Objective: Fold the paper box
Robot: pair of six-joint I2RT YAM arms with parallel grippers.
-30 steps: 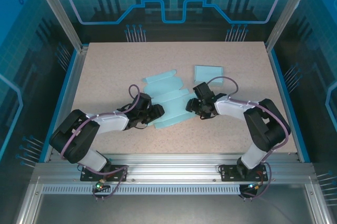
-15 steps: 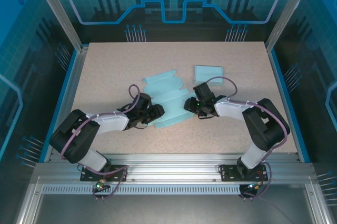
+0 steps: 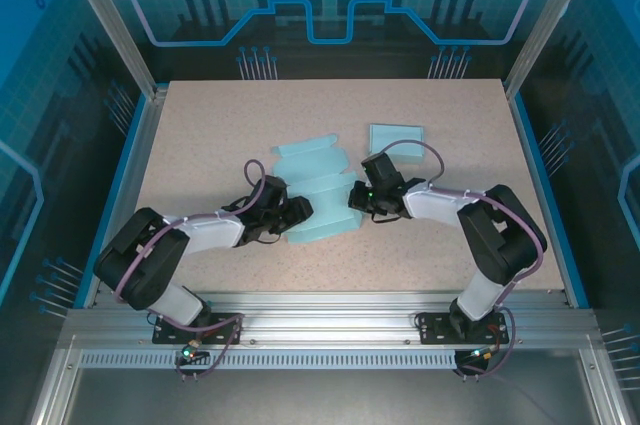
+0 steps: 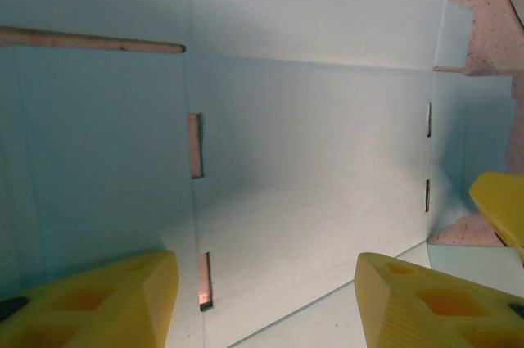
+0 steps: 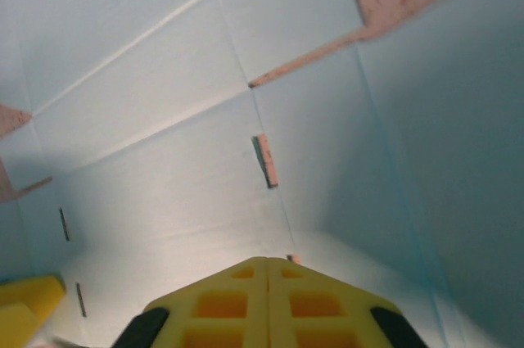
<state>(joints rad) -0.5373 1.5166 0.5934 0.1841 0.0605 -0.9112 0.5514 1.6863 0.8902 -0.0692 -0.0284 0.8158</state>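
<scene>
The pale blue paper box lay as a partly creased blank at the centre of the speckled table, its slots and fold lines plain in the left wrist view. The left gripper sat at its lower left edge, fingers spread wide over the sheet. The right gripper met its right edge, fingers pressed together. A smaller blue piece lay apart at upper right

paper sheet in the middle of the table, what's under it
The speckled table shows through the small slots in the paper sheet and past its edges. Whatever else lies beneath is covered.
</scene>
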